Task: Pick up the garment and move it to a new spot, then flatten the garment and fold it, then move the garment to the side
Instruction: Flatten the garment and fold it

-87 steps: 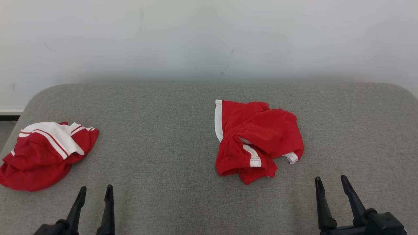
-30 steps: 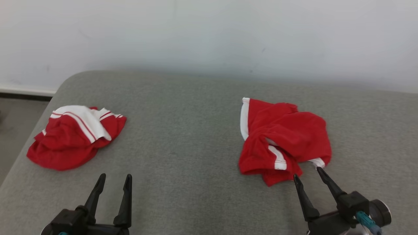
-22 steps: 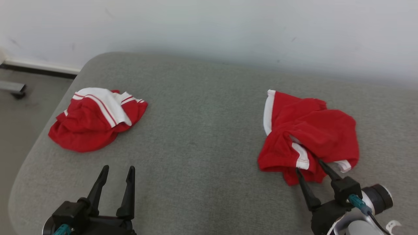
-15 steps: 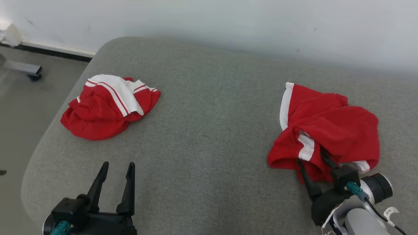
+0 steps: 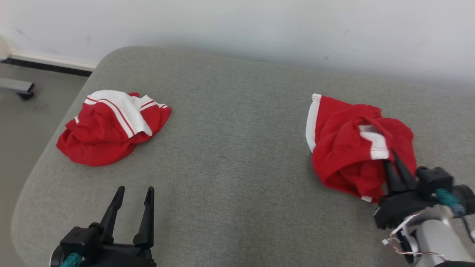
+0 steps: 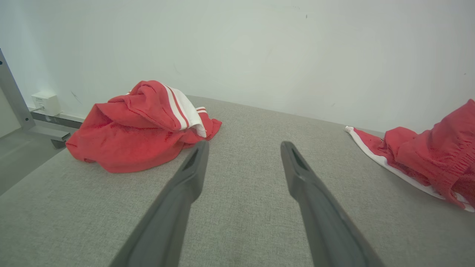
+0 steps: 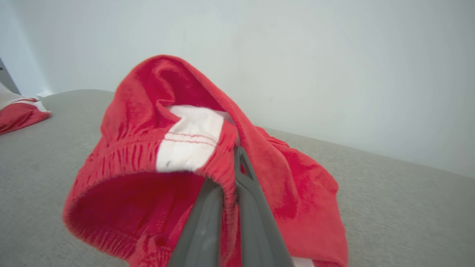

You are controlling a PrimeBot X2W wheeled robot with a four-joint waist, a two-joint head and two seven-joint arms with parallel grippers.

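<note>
Now, right hand [image 5: 390, 155] closed tight on near hem of the red garment [image 5: 345, 155].

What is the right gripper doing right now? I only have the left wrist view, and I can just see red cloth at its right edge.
Observer: The right gripper is shut on the right garment, pinching its gathered red edge.
Operator: Which part of that edge?
Observer: Just beside a white patch with red stitching, going by the right wrist view.
Operator: Is the cloth lying flat there?
Observer: No, the pinched edge appears raised off the grey cushion, with an open pocket of cloth beside it.
</note>
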